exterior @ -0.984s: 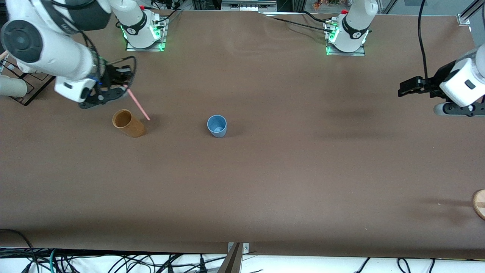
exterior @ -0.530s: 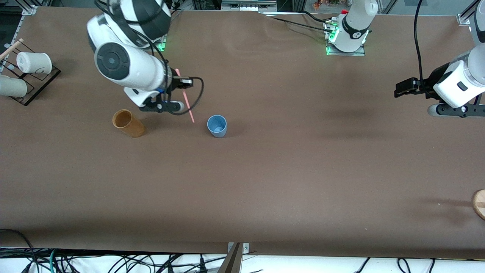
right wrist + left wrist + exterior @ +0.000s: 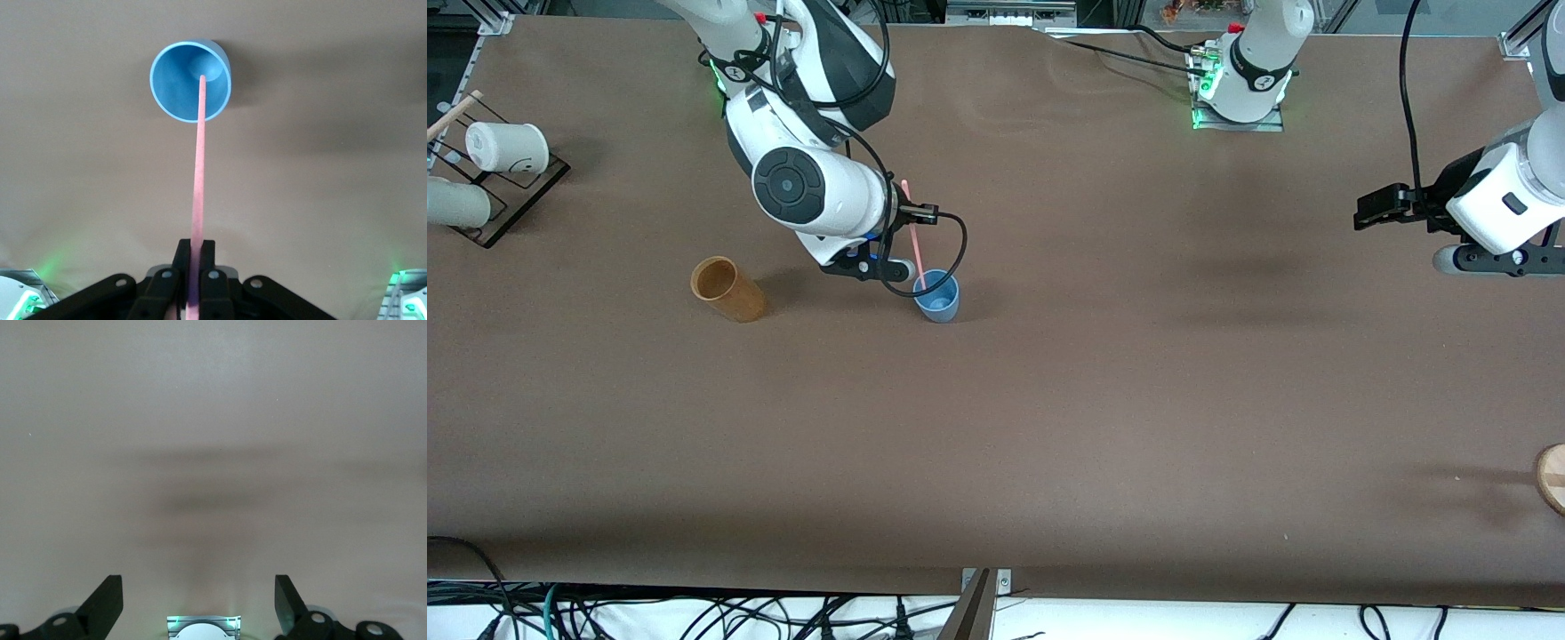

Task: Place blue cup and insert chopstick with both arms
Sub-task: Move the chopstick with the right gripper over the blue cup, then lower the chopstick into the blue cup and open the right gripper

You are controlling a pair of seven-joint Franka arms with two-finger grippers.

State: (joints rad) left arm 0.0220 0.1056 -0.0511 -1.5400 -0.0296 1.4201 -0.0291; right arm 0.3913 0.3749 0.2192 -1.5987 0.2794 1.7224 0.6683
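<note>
The light-blue cup (image 3: 936, 296) stands upright on the brown table, near the middle toward the right arm's end; it also shows in the right wrist view (image 3: 190, 81). My right gripper (image 3: 903, 233) is shut on the pale-pink chopstick (image 3: 912, 238), holding it steeply over the cup. In the right wrist view the chopstick (image 3: 199, 167) runs from my right gripper (image 3: 195, 257) down to the cup's mouth, its tip over the opening. My left gripper (image 3: 1371, 209) is open and empty in the air over the left arm's end of the table, shown open in the left wrist view (image 3: 200, 603).
A tan-brown cup (image 3: 727, 289) stands beside the blue cup, toward the right arm's end. A black rack (image 3: 507, 191) with white cups (image 3: 505, 147) sits at that end. A wooden disc (image 3: 1552, 476) lies at the edge at the left arm's end.
My right arm has swung from beside the tan-brown cup to over the blue cup, carrying the chopstick, which now stands steeper. The left gripper has barely moved.
</note>
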